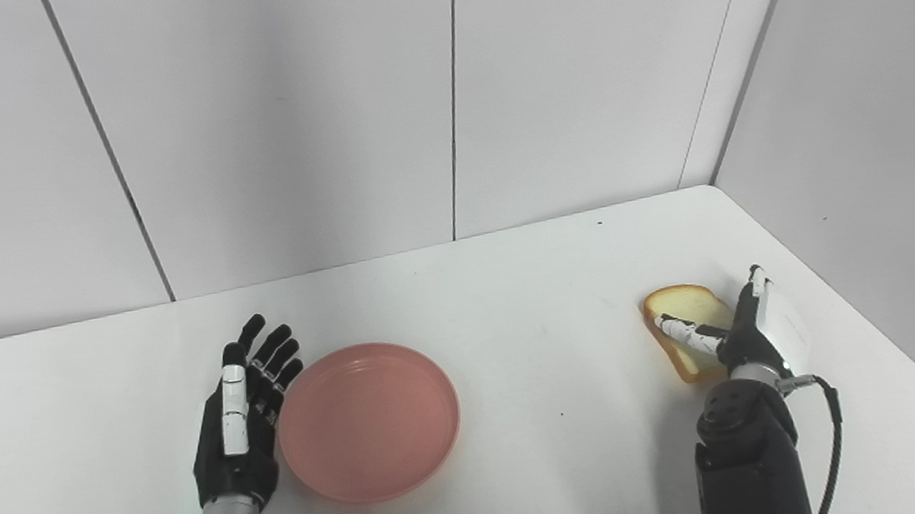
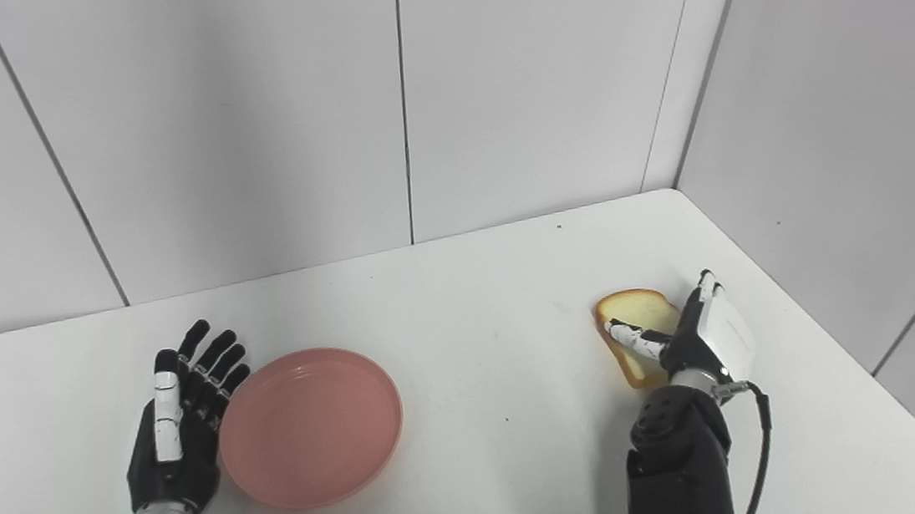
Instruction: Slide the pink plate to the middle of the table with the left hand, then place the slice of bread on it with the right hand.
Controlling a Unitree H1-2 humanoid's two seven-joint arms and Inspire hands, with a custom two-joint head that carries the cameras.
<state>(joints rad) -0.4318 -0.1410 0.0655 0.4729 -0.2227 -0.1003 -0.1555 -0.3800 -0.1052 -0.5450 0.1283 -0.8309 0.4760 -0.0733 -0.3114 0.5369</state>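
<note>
The black left hand [image 1: 242,420] rests flat with fingers spread, holding nothing, its edge against the round pink plastic plate [image 1: 369,421]. On the right, the golden slice of bread [image 1: 685,327] lies flat under the right hand's [image 2: 696,335] thumb (contact clearer in the right eye view). Smooth white table [image 1: 529,300], pale panelled walls [image 1: 284,114].

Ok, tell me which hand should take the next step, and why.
Probably the right hand: it is already at the slice of bread, thumb across it. The left hand lies open beside the pink plate, which already sits near the table's middle.
</note>
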